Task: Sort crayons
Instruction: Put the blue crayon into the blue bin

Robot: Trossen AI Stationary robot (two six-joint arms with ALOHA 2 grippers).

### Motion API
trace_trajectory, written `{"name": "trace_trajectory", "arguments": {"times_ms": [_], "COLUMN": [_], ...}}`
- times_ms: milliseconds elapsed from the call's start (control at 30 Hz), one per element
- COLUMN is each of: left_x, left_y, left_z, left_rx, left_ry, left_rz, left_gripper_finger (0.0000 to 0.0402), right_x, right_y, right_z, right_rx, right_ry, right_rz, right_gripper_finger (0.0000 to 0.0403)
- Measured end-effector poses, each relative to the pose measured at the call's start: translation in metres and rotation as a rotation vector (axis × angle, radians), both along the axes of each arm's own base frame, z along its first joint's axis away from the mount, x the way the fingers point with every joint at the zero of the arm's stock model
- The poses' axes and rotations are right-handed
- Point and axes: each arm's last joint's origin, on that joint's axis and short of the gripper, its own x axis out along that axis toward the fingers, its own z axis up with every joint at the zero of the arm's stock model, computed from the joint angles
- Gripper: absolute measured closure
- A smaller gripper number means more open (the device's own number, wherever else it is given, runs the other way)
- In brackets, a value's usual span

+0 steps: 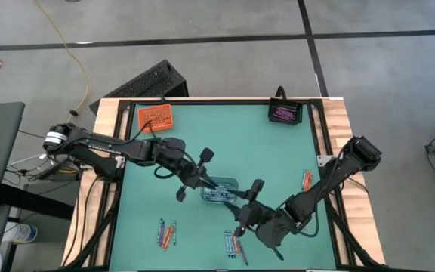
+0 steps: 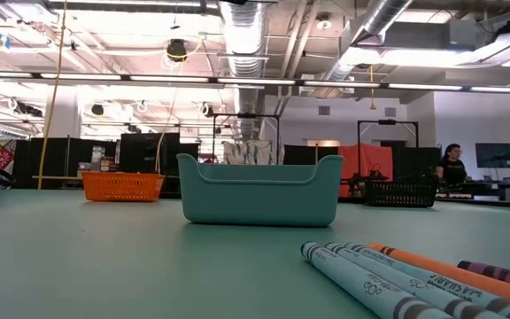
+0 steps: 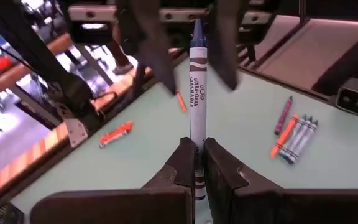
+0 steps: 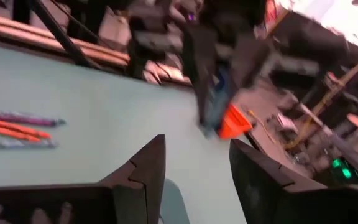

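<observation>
Crayon sorting at mid-frame of the high view.
Left gripper (image 3: 194, 163) fingers pinch a grey-blue crayon (image 3: 196, 93) over the teal-green tray (image 1: 221, 191); right gripper (image 1: 246, 210) fingers gape beside it, empty; loose crayons (image 1: 166, 233) lie lower left on the worktop (image 1: 225, 143).

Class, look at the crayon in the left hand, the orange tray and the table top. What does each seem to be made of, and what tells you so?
Crayon: likely wax in a matte paper wrapper, shown by printed lettering and dark bands.
Orange tray: probably moulded plastic, going by its fine lattice walls.
Table top: smooth matte green sheet, material unclear; its border looks like pale wood with visible grain.
</observation>
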Motion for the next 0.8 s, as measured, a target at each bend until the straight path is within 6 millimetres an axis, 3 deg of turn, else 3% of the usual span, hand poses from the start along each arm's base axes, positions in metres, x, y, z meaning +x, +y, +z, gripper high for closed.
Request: {"name": "trace_trajectory", "arguments": {"times_ms": [533, 800], "left_x": [0.000, -0.001], "left_y": [-0.010, -0.021], "left_z": [0.011, 0.013], "left_rx": [0.000, 0.069], "left_ry": [-0.174, -0.222], "left_rz": [-0.151, -0.149], "left_gripper_finger": [0.0401, 0.0401], "right_x": [0.010, 0.017], "right_y": [0.005, -0.001], "right_z": [0.032, 0.035], "right_rx": [-0.068, -0.058], "right_ry": [-0.156, -0.180], "right_rz": [0.155, 0.215], "right_gripper_finger": [0.0231, 0.0299]}}
